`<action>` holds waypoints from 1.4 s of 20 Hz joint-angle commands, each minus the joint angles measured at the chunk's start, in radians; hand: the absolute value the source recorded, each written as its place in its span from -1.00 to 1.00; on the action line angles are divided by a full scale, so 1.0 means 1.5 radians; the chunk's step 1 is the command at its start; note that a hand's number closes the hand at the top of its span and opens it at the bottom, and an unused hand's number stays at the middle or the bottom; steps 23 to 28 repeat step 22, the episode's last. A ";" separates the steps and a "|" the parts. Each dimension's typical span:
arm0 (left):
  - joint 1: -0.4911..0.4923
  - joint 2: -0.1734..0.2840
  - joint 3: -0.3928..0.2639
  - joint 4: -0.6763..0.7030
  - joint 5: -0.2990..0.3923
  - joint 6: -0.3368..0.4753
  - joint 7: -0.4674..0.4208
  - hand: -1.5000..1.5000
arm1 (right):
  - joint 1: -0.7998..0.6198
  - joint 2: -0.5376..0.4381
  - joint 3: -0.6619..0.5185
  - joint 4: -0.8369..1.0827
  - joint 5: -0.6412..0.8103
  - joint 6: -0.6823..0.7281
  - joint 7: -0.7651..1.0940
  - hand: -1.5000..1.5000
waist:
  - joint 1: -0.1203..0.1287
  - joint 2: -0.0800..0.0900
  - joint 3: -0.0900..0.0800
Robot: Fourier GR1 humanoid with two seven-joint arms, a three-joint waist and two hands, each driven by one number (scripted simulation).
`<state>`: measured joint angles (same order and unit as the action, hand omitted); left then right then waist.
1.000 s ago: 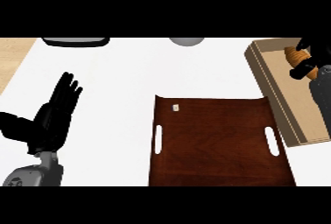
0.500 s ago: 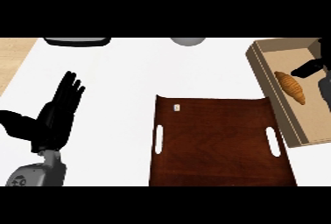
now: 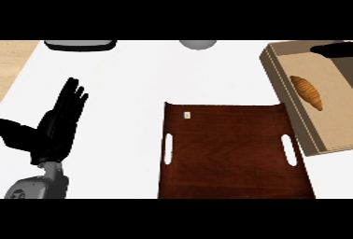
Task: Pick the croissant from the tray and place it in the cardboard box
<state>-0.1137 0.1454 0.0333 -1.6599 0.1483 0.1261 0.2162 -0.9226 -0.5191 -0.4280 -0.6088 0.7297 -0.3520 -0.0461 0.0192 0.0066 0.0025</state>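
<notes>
The golden-brown croissant [image 3: 307, 92] lies on the floor of the cardboard box [image 3: 278, 80] at the right edge of the head view. Nothing is touching it. Only a dark tip of my right hand [image 3: 334, 50] shows at the upper right, above the box's far end and apart from the croissant. The dark brown wooden tray [image 3: 231, 154] with two white slot handles sits in the lower middle, with only a small white tag near its top left corner. My left hand [image 3: 55, 126] rests open at the left, fingers up.
A dark-rimmed object [image 3: 80, 45] and a grey round object [image 3: 198, 44] sit at the counter's far edge. A strip of light wood [image 3: 14, 58] shows at the far left beyond the white counter [image 3: 138, 88].
The croissant left my right hand and now lies in the box. My right hand has pulled up and away to the upper right corner. My left hand has stayed still.
</notes>
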 commanded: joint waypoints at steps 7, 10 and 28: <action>-0.003 -0.006 0.003 0.006 -0.009 0.010 0.004 0.00 | 0.046 0.006 -0.179 -0.043 -0.252 0.077 -0.114 -1.00 | -0.017 -0.004 -0.001; 0.044 -0.025 -0.020 -0.030 -0.031 0.021 -0.015 0.00 | 0.092 0.003 -0.202 -0.062 -0.293 0.088 -0.146 -1.00 | -0.013 -0.005 -0.001; 0.001 -0.007 0.026 0.024 -0.007 -0.013 -0.024 0.00 | 0.202 -0.066 -0.213 -0.073 -0.408 0.143 -0.203 -1.00 | -0.012 -0.004 -0.002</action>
